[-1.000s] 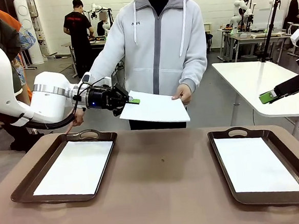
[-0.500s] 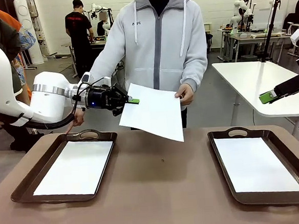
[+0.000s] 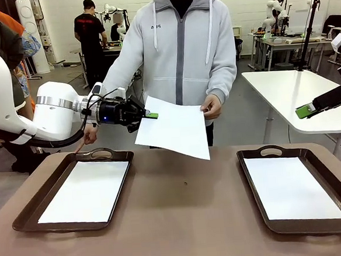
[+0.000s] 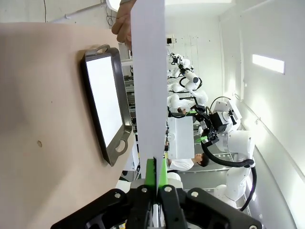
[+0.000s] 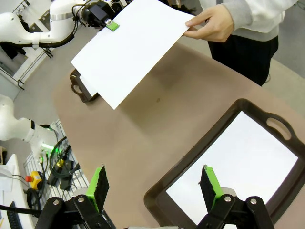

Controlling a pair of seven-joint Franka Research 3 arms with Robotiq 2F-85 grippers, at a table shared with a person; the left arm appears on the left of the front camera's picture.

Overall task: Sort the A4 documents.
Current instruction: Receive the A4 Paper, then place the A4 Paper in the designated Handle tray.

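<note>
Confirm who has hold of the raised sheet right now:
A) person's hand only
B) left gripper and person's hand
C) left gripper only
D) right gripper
B: the left gripper pinches one edge of the raised sheet while the person's hand holds the opposite edge.

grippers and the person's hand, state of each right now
left gripper: closed on thin white paper sheet
right gripper: open, holding nothing
person's hand: holding the same sheet

R gripper [image 5: 155, 183] open over tray [image 5: 190, 179] w/ sheet [image 5: 243, 164].

A white left arm [image 3: 52, 113] with a silver ring, black cables and a black gripper with green-padded fingers [image 3: 152, 115].
</note>
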